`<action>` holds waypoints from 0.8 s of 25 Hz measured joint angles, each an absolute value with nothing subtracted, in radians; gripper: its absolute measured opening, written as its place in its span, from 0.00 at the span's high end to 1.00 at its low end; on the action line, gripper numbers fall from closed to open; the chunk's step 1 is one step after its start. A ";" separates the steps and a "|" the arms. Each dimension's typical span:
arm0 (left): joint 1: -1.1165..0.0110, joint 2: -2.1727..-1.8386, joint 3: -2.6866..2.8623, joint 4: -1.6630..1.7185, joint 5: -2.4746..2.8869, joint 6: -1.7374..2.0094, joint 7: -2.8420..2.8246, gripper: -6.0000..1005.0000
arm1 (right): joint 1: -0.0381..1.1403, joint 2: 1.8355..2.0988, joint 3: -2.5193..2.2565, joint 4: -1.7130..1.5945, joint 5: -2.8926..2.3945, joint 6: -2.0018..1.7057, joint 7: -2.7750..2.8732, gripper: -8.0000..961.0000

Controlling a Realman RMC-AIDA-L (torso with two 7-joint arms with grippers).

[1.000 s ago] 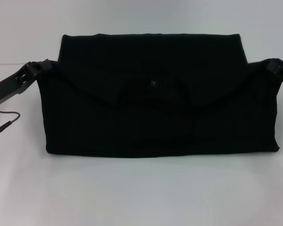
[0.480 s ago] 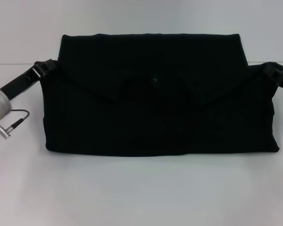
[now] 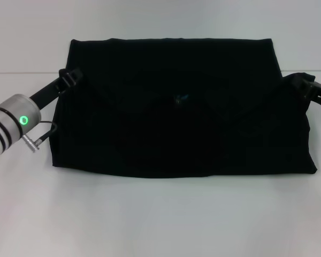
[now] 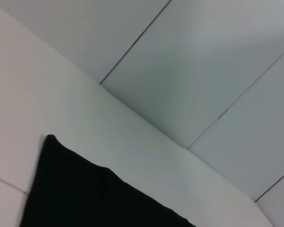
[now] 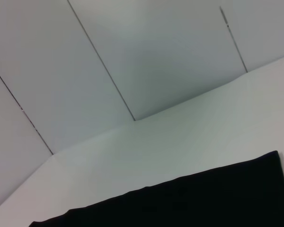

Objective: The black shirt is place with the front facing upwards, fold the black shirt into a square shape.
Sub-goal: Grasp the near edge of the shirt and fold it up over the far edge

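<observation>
Black shirt [image 4: 85, 194] at bottom left of frame, one pointed corner sticking up. Cloth lies on white worktop [image 4: 47, 94]. Grey wall [image 4: 203, 61] fills upper right, thin dark lines crossing it.

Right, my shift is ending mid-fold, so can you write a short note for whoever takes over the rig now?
Left gripper: at the left edge of the large plain black cloth shirt, on its upper part; finger state not visible.
Right gripper: at the shirt's right edge, upper part, likewise.
The shirt is on the white table as a wide rectangle, its upper layer held up at both sides by the grippers.
Done: sleeves and top folded inward over the body.
Left: it is wider than tall, so the sides probably need folding in to make a square.
</observation>
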State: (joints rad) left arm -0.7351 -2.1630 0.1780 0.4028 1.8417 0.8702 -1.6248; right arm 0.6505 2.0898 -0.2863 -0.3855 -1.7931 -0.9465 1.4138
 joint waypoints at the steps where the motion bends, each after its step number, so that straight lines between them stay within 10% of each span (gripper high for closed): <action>1: -0.738 -2.163 0.178 0.399 1.840 0.865 -1.620 0.96 | 0.653 2.090 -0.286 -0.384 -1.793 -0.942 1.413 0.93; 15: -0.739 -2.166 0.178 0.312 1.681 0.825 -1.459 0.96 | 0.667 2.090 -0.293 -0.348 -1.783 -0.919 1.340 0.84; 20: -0.725 -2.166 0.180 0.310 1.673 0.827 -1.439 0.76 | 0.658 2.090 -0.297 -0.344 -1.783 -0.907 1.344 0.74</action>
State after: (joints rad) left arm -0.7251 -2.1658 0.1805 0.3098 1.6733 0.8273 -1.4391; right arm 0.6580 2.0902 -0.2975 -0.3445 -1.7830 -0.9068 1.3440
